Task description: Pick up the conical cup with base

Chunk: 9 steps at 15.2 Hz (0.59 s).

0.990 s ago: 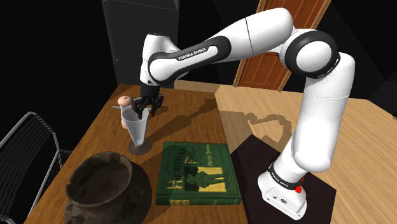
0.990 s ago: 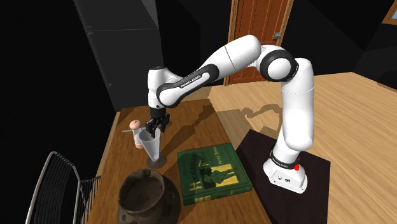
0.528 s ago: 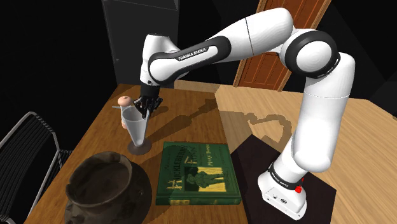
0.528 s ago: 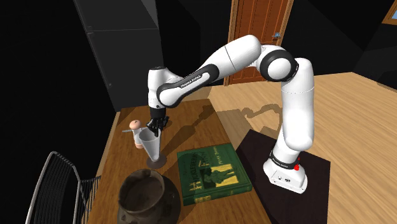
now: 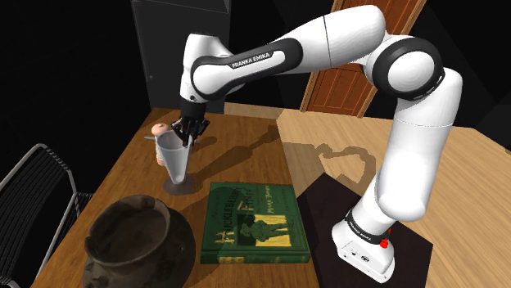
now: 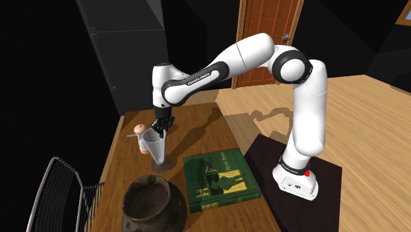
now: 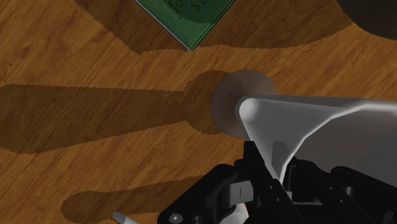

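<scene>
The conical cup (image 5: 174, 159) is pale and translucent, wide at the rim and narrowing to a round base disc (image 5: 179, 185). It stands upright over the wooden table (image 5: 237, 147), near the shoulder view's left. My gripper (image 5: 188, 137) comes down from above and is shut on the cup's rim at the side facing the arm. The second exterior view has the cup (image 6: 155, 147) under the gripper (image 6: 160, 131). In the wrist view the black fingers (image 7: 254, 167) pinch the cup's wall (image 7: 299, 121), with the base disc (image 7: 230, 105) beyond over its shadow.
A green book (image 5: 255, 222) lies flat just beside the cup toward the stand. A dark round pot (image 5: 135, 241) sits at the table's near end. A small peach-coloured knob with a thin grey handle (image 5: 162, 129) lies behind the cup. A black wire chair (image 5: 33, 188) stands off the table's side.
The fingers closed onto the cup's rim. The arm's forearm then rose a little and the cup came up slightly with it.
</scene>
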Available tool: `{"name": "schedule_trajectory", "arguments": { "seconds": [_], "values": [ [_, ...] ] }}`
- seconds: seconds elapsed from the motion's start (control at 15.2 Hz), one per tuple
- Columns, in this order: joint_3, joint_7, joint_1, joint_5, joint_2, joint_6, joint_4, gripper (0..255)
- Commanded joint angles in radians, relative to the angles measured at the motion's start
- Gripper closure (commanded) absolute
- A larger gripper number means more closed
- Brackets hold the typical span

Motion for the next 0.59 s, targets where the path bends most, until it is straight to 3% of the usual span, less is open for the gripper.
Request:
{"name": "schedule_trajectory", "arguments": {
  "seconds": [0.0,0.53],
  "values": [
    [0.000,0.004,0.001,-0.001,-0.003,-0.025,0.022,255],
    [0.003,0.013,-0.002,0.003,-0.033,-0.122,0.091,255]
  ]
}}
